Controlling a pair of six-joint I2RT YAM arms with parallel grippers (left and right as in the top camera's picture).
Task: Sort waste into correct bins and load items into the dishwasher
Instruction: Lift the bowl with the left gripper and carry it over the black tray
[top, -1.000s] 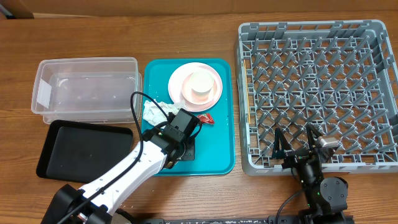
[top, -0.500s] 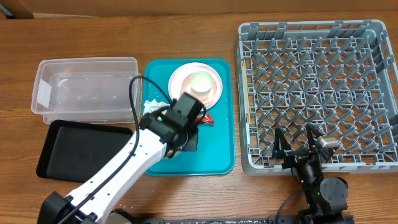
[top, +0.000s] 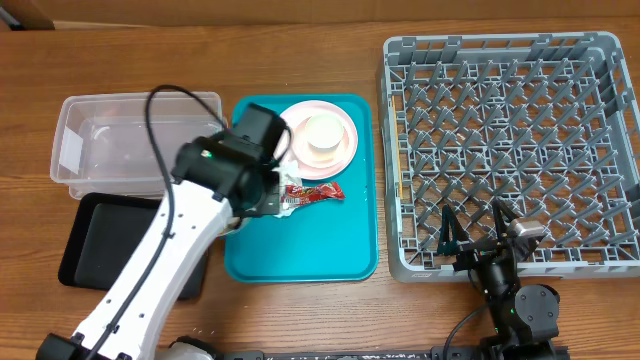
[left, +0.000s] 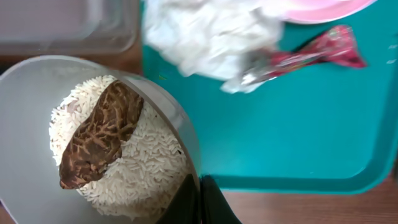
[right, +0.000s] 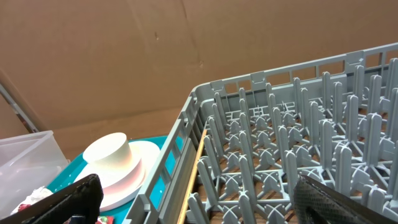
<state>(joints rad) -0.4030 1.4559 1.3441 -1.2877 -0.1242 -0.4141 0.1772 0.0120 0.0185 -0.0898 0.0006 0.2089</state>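
My left gripper (left: 199, 199) is shut on the rim of the white bowl (left: 25, 162), which holds loose rice (left: 140, 165) and a brown food lump (left: 99, 137). It holds the bowl over the left edge of the teal tray (left: 298, 137); in the overhead view my arm (top: 258, 195) hides the bowl. The crumpled napkin (left: 205, 34) and red wrapper (top: 312, 193) lie on the tray. The cup (top: 322, 135) stands on the pink plate (top: 345, 150). My right gripper (right: 205, 205) is open at the grey dish rack's (top: 510, 150) front edge.
The clear tub (top: 140, 140) stands left of the teal tray, with the black tray (top: 100, 240) in front of it. Bare wooden table (top: 300, 310) runs along the front. The rack fills the right side.
My left arm has lifted the bowl off the front of the teal tray and swung it back and left toward the clear tub. The wrapper and napkin now show. The right arm has not moved.
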